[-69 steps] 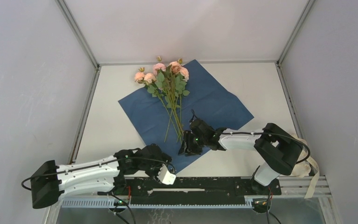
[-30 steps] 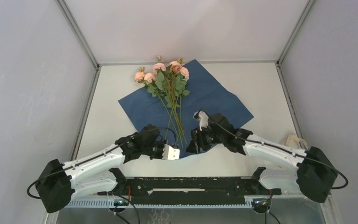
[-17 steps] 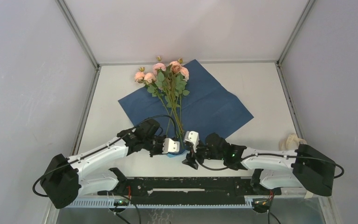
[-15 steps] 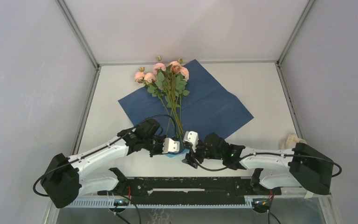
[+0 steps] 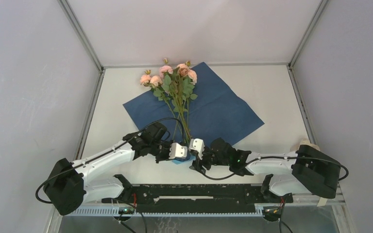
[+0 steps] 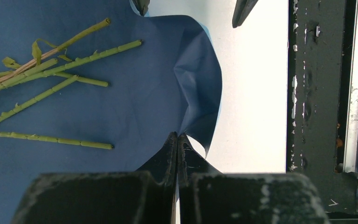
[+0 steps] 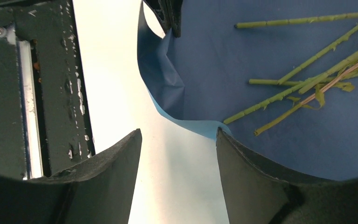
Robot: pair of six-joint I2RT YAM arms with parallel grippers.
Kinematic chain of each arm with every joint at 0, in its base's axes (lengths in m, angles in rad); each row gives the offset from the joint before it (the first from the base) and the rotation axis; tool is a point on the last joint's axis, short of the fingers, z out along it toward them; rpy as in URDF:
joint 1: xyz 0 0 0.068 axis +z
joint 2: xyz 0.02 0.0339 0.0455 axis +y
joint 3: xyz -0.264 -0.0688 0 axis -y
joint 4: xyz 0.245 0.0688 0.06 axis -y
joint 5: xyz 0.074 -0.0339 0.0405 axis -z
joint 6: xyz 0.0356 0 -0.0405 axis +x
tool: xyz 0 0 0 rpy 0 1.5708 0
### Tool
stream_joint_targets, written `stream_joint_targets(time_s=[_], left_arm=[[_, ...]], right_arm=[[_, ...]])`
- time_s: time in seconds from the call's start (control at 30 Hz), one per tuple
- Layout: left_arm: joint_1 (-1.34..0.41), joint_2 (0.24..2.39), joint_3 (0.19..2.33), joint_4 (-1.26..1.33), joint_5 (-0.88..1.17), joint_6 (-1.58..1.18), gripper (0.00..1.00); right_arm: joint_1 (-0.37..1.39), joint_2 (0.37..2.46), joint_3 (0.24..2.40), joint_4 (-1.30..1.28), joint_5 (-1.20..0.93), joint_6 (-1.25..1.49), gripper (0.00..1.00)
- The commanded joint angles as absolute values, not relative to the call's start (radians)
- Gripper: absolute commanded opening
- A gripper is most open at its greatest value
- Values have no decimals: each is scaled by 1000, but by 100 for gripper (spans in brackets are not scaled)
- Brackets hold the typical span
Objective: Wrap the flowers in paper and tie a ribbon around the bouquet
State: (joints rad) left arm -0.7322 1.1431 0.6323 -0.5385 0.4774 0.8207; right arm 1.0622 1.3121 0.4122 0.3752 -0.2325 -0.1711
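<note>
Pale grey walls box in a white table (image 5: 272, 87), and the paper (image 5: 223, 111) lies on it as a diamond, navy face up, 1 corner pointing at the arms. The flowers (image 5: 175, 85) run along that diagonal: pink blooms hang past the far-left edge and the thin green stems (image 6: 51, 65) fan out toward the near one. That layout looks deliberate, since it leaves a flap on each side to fold over the stems and keeps the heads clear of the wrap.

Both arms meet at the near corner. The left gripper (image 6: 177, 137) is pressed together on the paper's edge. It pinches the sheet just beside the corner, and the corner buckles up off the table with a sliver of white surface showing beneath it. The lift is what exposes the light blue underside along the curled rim.

The right gripper (image 7: 178, 134) faces it from the other side with its jaws spread wide. 1 finger sits over bare table and the other touches the raised blue rim, so the curl falls between them — nothing is gripped. My guess is that the left pinch holds the edge up for the right to take a second hold, ahead of the 1st fold.

No fold is made yet and the stems lie loose. A cream scrap by the right arm's base is probably the ribbon (image 5: 305, 143), though most of it is hidden.
</note>
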Motion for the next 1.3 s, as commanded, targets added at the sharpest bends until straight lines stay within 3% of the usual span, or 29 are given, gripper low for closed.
stream_joint_targets(time_s=[0.0, 0.27, 0.63, 0.83, 0.93, 0.97, 1.03, 1.07, 1.1, 1.13, 1.17, 1.27], left_arm=[[-727, 1144, 677, -548, 504, 832, 0], [-726, 1150, 681, -548, 505, 830, 0], [-726, 1158, 689, -553, 499, 819, 0], [-726, 1158, 687, -556, 494, 820, 0], [-726, 1157, 693, -559, 492, 816, 0], [-725, 1158, 699, -563, 490, 812, 0], [-717, 1156, 714, -567, 486, 790, 0], [-706, 1153, 721, -568, 482, 775, 4], [-691, 1150, 730, -578, 484, 761, 30], [-669, 1145, 739, -587, 489, 761, 48], [-646, 1140, 749, -615, 495, 769, 60], [-583, 1121, 765, -678, 494, 815, 77]], right_arm=[[1042, 1208, 404, 382, -273, -204, 68], [964, 976, 320, 401, -272, -184, 73], [972, 1239, 327, 531, -398, -165, 78], [966, 1350, 327, 583, -399, -154, 72], [958, 1395, 332, 631, -401, -137, 62], [955, 1402, 338, 636, -407, -124, 49], [943, 1404, 350, 632, -413, -84, 10], [927, 1402, 352, 632, -437, -66, 1], [913, 1401, 356, 628, -476, -47, 0], [903, 1399, 360, 624, -494, -24, 0], [896, 1398, 364, 618, -504, -8, 0], [870, 1399, 373, 618, -532, 80, 0]])
